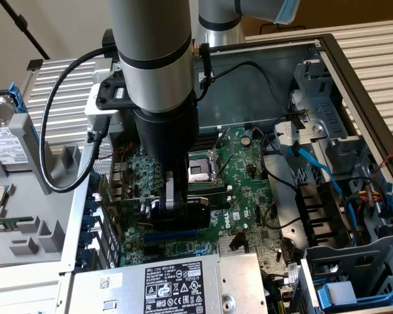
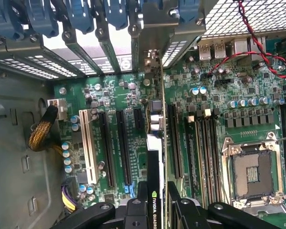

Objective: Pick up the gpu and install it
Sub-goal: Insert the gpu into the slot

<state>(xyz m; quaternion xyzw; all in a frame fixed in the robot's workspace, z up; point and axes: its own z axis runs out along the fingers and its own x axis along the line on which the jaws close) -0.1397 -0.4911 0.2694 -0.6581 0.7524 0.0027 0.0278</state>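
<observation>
In the open case (image 1: 249, 98), fingers (image 2: 142, 196) pinch the gpu (image 2: 155, 198) over the motherboard (image 2: 229, 119).

gpu (image 2: 155, 183): NVIDIA QUADRO printed on black face.

Grips gpu (image 2: 155, 167) edge-on in hand (image 2: 157, 198), black fingers (image 2: 141, 193) pressed on both faces. Reads NVIDIA QUADRO on shroud label between them. Holds card upright over green motherboard (image 2: 214, 86), running between two long black slots (image 2: 124, 148); seated or not, cannot tell. Puts silver bracket (image 2: 150, 33) at rear case openings, beside blue latches (image 2: 81, 14). Also shows white slot (image 2: 88, 148), memory slots (image 2: 205, 157), CPU socket (image 2: 252, 174), red-black twisted wires (image 2: 250, 45), yellow braided cable (image 2: 40, 133), grey case wall (image 2: 14, 167).
</observation>
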